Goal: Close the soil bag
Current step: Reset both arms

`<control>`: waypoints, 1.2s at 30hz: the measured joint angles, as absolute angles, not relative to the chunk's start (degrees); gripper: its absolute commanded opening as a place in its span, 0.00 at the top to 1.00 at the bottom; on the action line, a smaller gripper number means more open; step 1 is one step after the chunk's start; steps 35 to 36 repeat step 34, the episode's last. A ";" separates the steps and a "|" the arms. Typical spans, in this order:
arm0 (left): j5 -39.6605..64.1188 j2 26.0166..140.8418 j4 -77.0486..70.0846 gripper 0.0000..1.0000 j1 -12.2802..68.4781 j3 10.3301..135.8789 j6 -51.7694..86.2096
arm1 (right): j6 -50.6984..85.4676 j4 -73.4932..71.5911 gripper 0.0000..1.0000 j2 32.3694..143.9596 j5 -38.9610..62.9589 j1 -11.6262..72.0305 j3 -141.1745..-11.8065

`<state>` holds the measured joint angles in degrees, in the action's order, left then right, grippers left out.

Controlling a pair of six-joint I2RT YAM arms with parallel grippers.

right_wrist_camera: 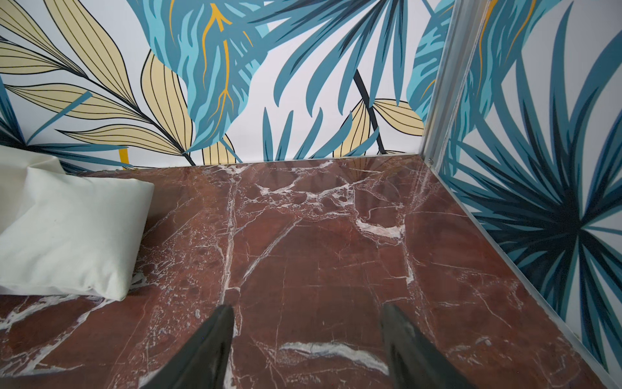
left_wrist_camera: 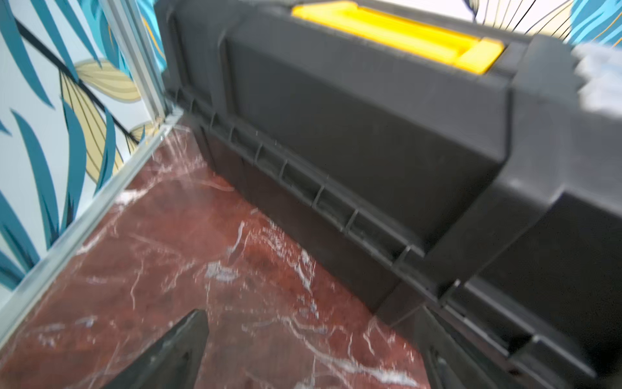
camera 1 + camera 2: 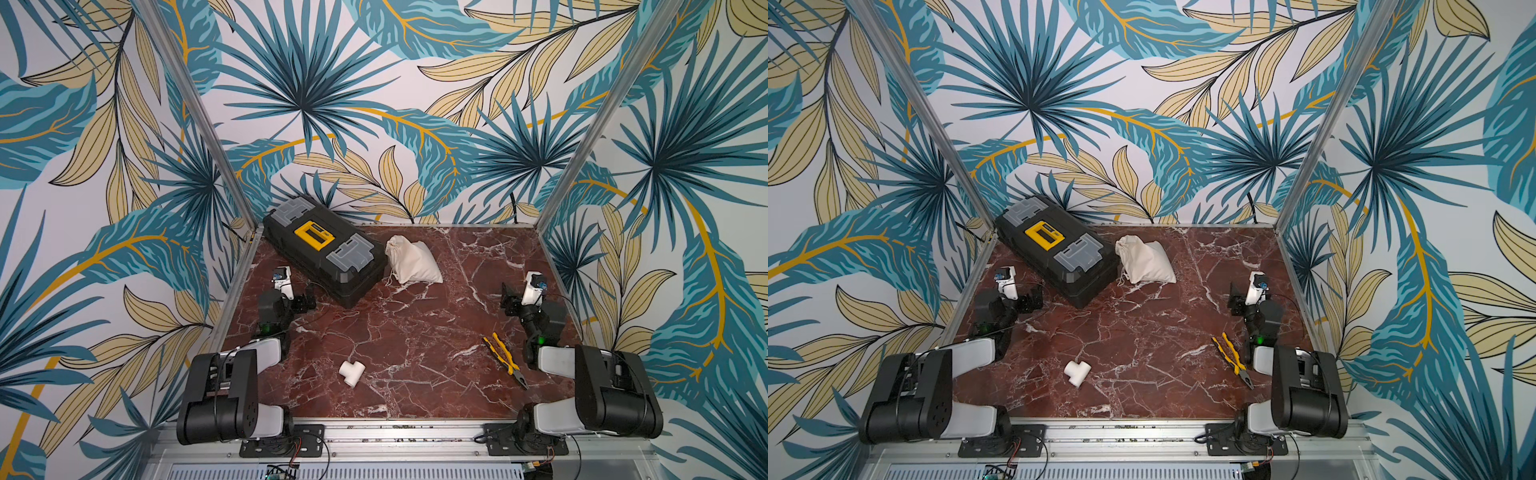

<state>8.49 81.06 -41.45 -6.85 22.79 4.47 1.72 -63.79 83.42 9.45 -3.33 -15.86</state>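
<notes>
Left gripper (image 3: 306,300), top view: jaws wide apart, empty, 9 o'clock on the table (image 3: 415,332). Right gripper (image 3: 508,297): parted, empty, 3 o'clock. Soil bag (image 3: 413,262) at 12, just beside the toolbox (image 3: 324,249). Left wrist: blurred toolbox wall close ahead. Right wrist: bare marble between the jaws, bag apart.

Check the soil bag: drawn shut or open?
Cannot tell for certain: the soil bag rim looks gathered beside the toolbox, cord trailing loose.

I saw the bag (image 3: 411,262) just beside the toolbox (image 3: 324,249) at the back; tee (image 3: 352,372) and pliers (image 3: 505,359) lay well apart up front.
</notes>
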 measured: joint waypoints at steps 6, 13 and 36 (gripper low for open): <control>12.51 85.58 -50.96 0.00 -5.93 19.51 1.87 | 1.69 -74.13 0.18 86.91 9.19 -3.33 -10.20; 12.67 89.80 -55.53 0.00 -2.39 18.09 -1.91 | 1.23 -75.64 0.03 87.02 8.38 -2.61 -12.16; 4.03 89.84 -54.22 0.00 0.45 20.29 -3.86 | 1.02 -75.57 0.01 87.02 6.46 -1.83 -12.40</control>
